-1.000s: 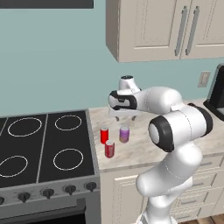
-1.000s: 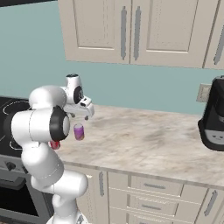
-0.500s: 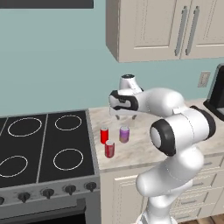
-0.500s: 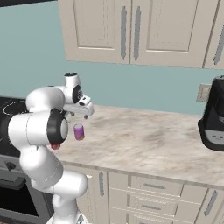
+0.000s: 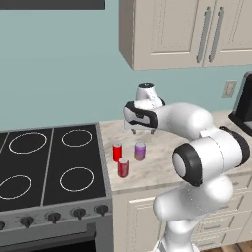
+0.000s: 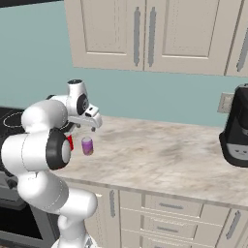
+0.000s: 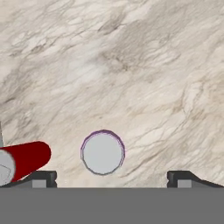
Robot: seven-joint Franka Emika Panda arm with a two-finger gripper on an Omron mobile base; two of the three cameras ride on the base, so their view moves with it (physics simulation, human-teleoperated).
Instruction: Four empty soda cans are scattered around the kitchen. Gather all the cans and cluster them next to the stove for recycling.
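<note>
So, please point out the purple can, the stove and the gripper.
purple can (image 5: 140, 151): left base view, side wall.
stove (image 5: 49, 162): left base view, black cooktop.
gripper (image 5: 141, 131): left base view, between the fingertips.

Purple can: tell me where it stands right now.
In the left base view the purple can stands upright on the counter right of the stove, beside two red cans, below the open gripper.

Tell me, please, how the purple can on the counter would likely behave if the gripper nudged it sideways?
The purple can is a narrow upright cylinder, so it would probably tip, then roll. Being empty, it is likely light and slides easily on the smooth counter. Two red cans stand close and might get knocked.
</note>
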